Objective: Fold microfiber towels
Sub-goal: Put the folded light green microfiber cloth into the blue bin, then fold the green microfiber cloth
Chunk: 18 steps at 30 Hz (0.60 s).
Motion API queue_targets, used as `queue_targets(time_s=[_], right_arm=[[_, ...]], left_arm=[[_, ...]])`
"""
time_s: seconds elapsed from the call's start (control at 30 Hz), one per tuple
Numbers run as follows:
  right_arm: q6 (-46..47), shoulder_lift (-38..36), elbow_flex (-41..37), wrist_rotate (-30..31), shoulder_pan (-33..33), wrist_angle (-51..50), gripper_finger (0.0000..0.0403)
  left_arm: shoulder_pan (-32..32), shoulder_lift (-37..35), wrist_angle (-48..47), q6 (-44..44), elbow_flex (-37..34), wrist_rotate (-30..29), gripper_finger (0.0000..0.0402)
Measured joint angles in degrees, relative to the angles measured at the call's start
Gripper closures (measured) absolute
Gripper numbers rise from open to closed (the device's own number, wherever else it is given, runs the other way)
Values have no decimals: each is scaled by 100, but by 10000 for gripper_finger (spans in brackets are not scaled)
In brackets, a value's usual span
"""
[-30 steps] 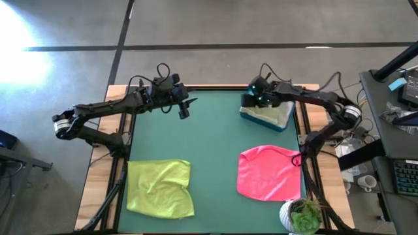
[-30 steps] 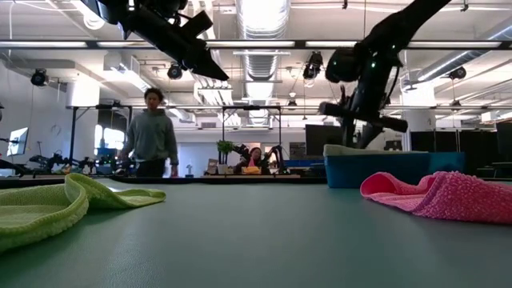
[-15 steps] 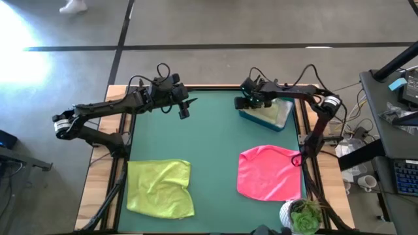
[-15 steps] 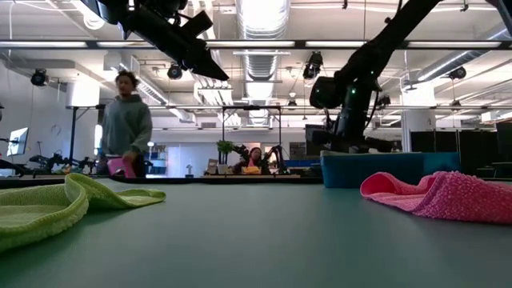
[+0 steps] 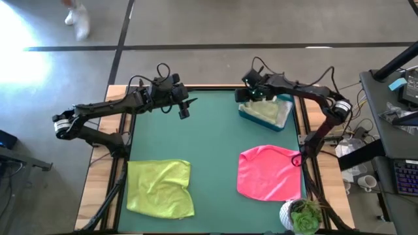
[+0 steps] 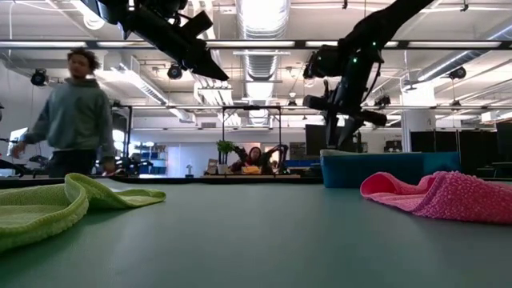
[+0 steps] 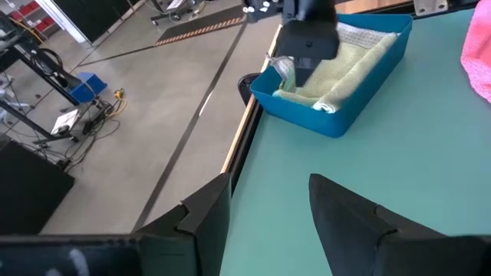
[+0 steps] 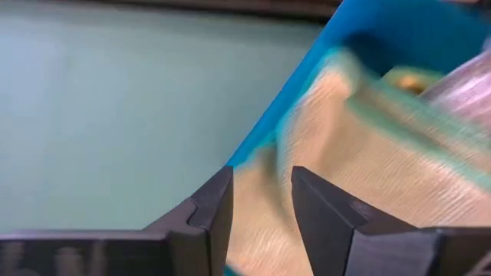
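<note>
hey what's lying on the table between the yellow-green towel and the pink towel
Nothing. In the high view, only bare green table separates the yellow-green towel from the pink towel; the low view shows the same empty stretch.

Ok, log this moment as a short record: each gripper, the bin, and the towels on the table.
left gripper: open, empty, held above the table's far left part
right gripper: open, empty, over the bin's near-left edge
blue bin: far right of the table, holds a folded pale green towel
lime green towel: near left, rumpled, unfolded
hot pink towel: near right, lying loosely spread
potted plant: near right corner
</note>
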Motion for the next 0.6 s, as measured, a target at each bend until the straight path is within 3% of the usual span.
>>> queue_targets(time_s=[0.6], right_arm=[[247,222,-292,-240,407,-120,280]], left_arm=[[0,0,-368,15,1,-154,240]])
